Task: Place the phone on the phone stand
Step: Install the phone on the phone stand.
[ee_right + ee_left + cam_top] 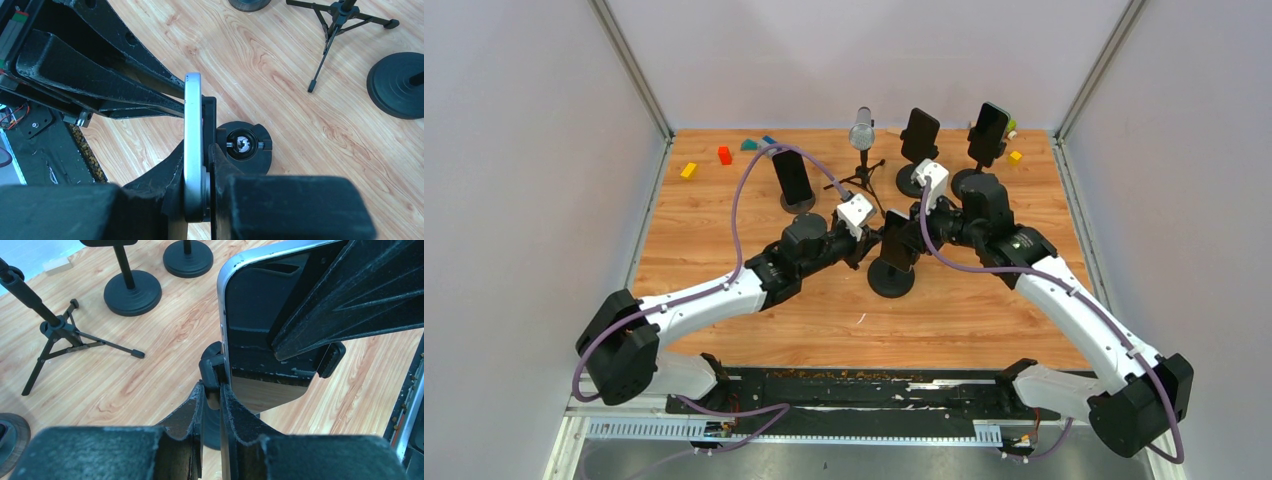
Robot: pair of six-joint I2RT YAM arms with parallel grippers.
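Note:
A dark phone with a silver edge stands upright at the table's middle, against the head of a black phone stand with a round base. My left gripper comes in from the left. In the left wrist view it is shut on the stand's black side clamp, right beside the phone. My right gripper comes in from the right. In the right wrist view it is shut on the phone's silver edge, above the stand's joint.
Three other stands hold phones: one left of centre, two at the back. A microphone on a tripod stands behind the grippers. Small coloured blocks lie at the back left and back right.

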